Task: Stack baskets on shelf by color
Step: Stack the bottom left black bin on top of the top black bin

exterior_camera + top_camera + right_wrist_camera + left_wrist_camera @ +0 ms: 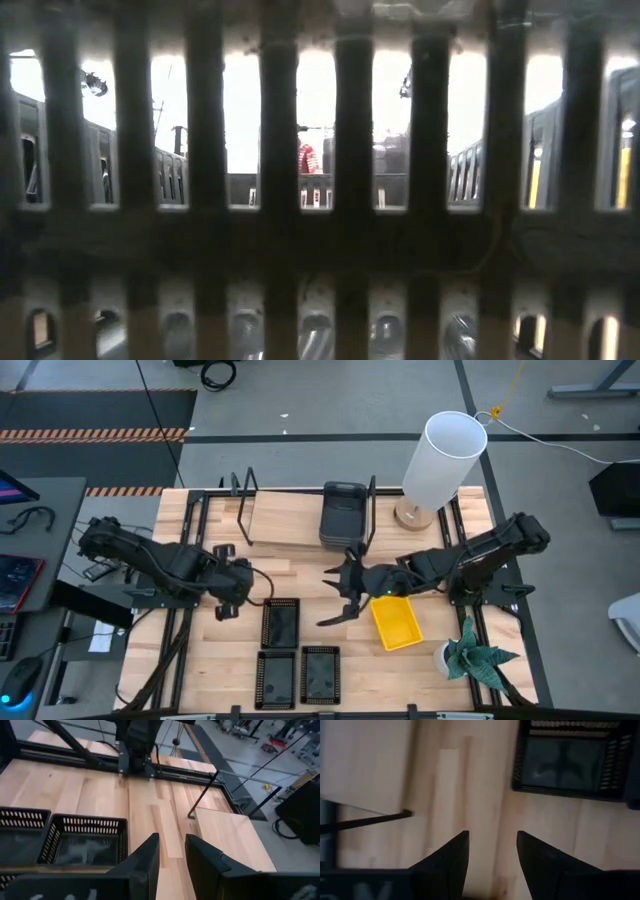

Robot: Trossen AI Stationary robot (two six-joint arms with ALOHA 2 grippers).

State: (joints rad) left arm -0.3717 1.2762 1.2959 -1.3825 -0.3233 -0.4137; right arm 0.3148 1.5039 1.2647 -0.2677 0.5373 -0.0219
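Note:
In the high view the shelf (pixel 290 525), a light board with black wire end frames, carries one dark grey basket (pixel 343 515) at its right end. Three black mesh baskets (pixel 281 623) (pixel 277 678) (pixel 320 673) sit flat on the tabletop, and a yellow basket (pixel 396 622) lies flat to their right. My right gripper (pixel 335 598) (pixel 172 850) is open, just left of the yellow basket and above bare wood. My left gripper (pixel 245 588) (pixel 492 850) is open over bare wood between the shelf (pixel 365 765) and a black basket (pixel 570 760).
A white cylindrical lamp (pixel 445 460) stands at the far right, next to the shelf's right end frame. A potted plant (pixel 475 655) is at the near right. A mesh basket wall (pixel 320 240) fills the low view. Bare wood lies between the shelf and the black baskets.

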